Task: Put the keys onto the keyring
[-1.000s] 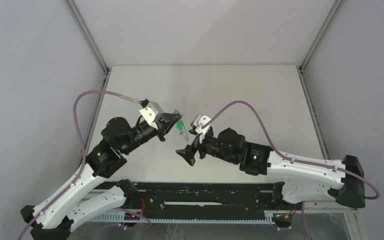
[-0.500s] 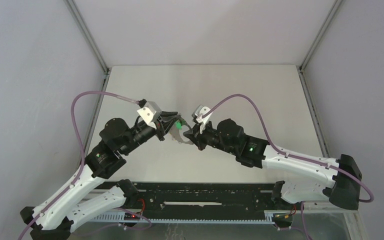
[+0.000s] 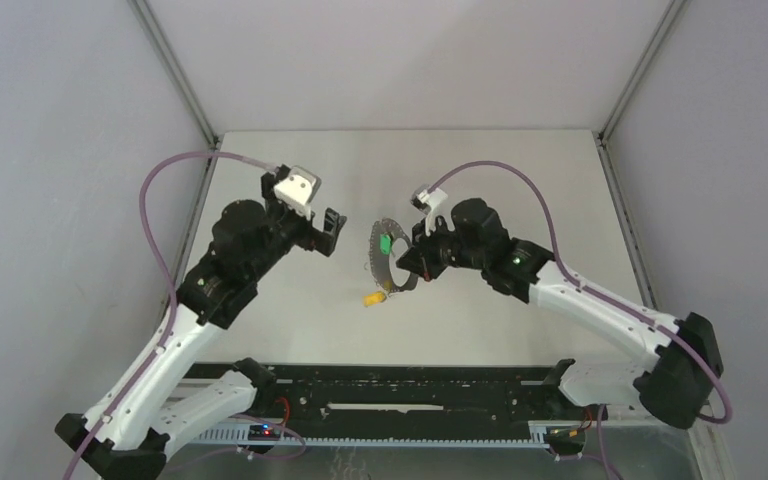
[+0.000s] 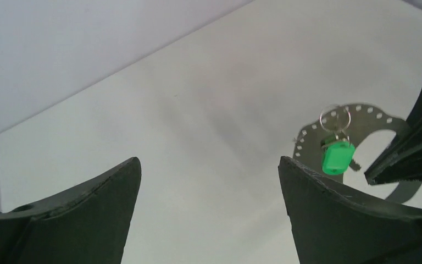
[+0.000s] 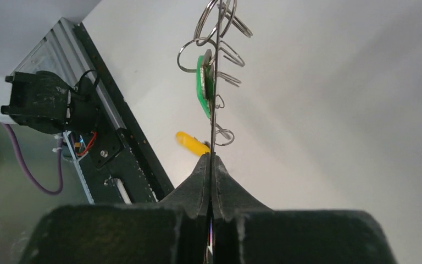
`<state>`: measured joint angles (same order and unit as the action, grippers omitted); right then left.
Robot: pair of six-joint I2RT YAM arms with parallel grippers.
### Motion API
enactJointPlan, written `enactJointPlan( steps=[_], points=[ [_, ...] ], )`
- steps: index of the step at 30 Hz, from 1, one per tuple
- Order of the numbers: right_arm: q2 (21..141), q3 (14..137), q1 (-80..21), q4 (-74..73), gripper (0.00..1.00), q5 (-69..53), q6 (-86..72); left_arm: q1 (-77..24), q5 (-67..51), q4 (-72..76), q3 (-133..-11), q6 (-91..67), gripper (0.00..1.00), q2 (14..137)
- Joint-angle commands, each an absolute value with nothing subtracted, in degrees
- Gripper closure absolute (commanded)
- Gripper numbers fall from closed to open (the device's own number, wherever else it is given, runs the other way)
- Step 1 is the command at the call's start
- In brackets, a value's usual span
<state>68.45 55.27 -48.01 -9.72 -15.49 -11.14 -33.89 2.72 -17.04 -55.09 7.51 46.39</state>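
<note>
Open gap between left gripper (image 3: pixel 331 232) and keyring (image 4: pixel 371 118); yellow key (image 3: pixel 372 297) beside ring's near edge

Handover: the left gripper (image 4: pixel 209 165), formerly clamping the keyring, now stands open and withdrawn leftward; the right gripper (image 5: pixel 211 159), formerly open, now pinches the keyring (image 4: pixel 362 124) carrying the green key.

Table (image 3: pixel 520 200): pale, matte, flat, walls on three sides. Black rail (image 3: pixel 410 395) runs along the near edge. Yellow key (image 3: pixel 372 297) sits low, centre-front. Lying on the surface or hanging off the keyring (image 3: pixel 380 262): can't tell.
</note>
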Motion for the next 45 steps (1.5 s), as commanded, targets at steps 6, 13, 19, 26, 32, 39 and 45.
enactJointPlan(
  steps=[6, 13, 19, 26, 32, 39, 45],
  points=[
    [89.25, 73.98, -44.40, -17.69, 1.00, -38.05, -15.14, -13.59, -5.73, -42.02, -80.15, 4.05, 0.00, 63.28],
    [106.76, 83.08, -37.17, -19.86, 1.00, -42.49, -16.78, -3.36, -9.02, -43.49, -81.38, 5.70, 0.00, 67.60],
    [116.01, 82.66, -30.43, -17.05, 1.00, -45.29, -19.72, -2.89, -12.79, -40.68, -75.48, 5.74, 0.00, 66.45],
    [119.34, 81.87, -26.46, -22.38, 0.77, -39.83, -17.81, -2.89, -16.83, -38.06, -71.53, 4.56, 0.00, 67.33],
    [116.57, 79.70, -25.24, -24.97, 0.00, -32.21, -16.52, -2.86, -19.40, -37.06, -69.20, 4.48, 0.00, 69.63],
    [103.94, 73.66, -23.99, -21.57, 0.00, -26.93, -16.10, -2.90, -22.75, -35.53, -66.84, 5.31, 0.00, 70.57],
    [88.13, 61.25, -22.00, -13.81, 0.00, -18.70, -15.32, -2.88, -21.97, -29.66, -61.46, 6.84, 0.00, 71.87]
  ],
)
